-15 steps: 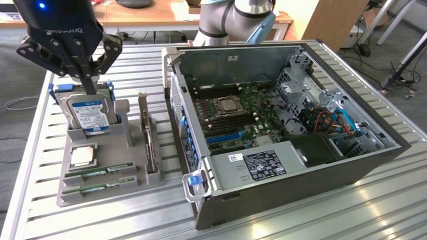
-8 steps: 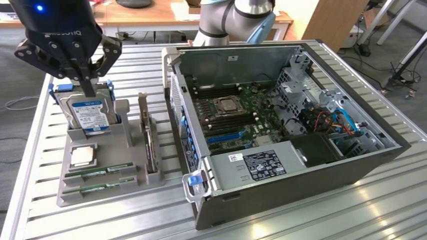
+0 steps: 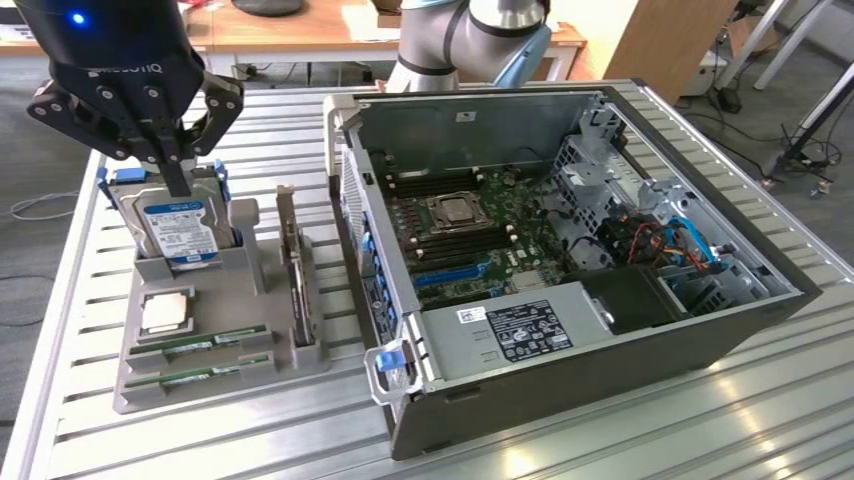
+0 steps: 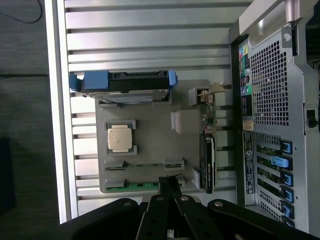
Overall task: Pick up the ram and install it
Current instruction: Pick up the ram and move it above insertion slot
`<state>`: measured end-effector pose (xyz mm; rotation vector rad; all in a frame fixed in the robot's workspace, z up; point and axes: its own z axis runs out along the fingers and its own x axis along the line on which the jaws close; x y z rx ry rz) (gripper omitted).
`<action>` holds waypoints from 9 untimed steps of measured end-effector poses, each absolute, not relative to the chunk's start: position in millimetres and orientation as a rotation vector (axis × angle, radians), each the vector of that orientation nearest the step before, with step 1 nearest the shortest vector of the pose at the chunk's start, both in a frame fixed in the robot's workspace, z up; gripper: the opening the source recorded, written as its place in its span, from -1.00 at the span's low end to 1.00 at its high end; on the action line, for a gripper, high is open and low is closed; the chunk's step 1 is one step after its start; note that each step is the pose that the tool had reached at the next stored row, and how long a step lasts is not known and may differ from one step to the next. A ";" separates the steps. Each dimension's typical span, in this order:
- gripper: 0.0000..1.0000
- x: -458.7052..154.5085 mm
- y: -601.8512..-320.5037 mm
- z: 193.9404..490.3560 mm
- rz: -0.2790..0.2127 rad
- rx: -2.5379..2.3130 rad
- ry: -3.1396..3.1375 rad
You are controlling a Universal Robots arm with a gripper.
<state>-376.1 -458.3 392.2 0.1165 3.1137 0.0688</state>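
Wrist view, gripper (image 4: 169, 184) near ram (image 4: 131, 188), exterior view, motherboard (image 3: 470, 240)

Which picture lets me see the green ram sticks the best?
The exterior view. Both green ram sticks lie full length in the grey tray. The wrist view looks down on them, so there's just a thin green edge, partly behind the gripper.

A slatted metal table (image 3: 747, 420) runs from centre to six o'clock in the exterior view, and bright light glints off its bars at five o'clock. A wooden desk (image 3: 294, 30) stands at twelve o'clock and a wooden panel (image 3: 654, 45) at one. Grey floor (image 3: 774, 120) with black stand legs (image 3: 805, 155) lies at two o'clock.
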 end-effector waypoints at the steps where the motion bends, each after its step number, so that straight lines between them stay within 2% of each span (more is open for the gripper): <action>1: -0.79 -376.1 -458.3 392.2 0.069 0.117 3.114; 9: -0.79 -376.1 -458.3 392.2 0.069 0.116 3.114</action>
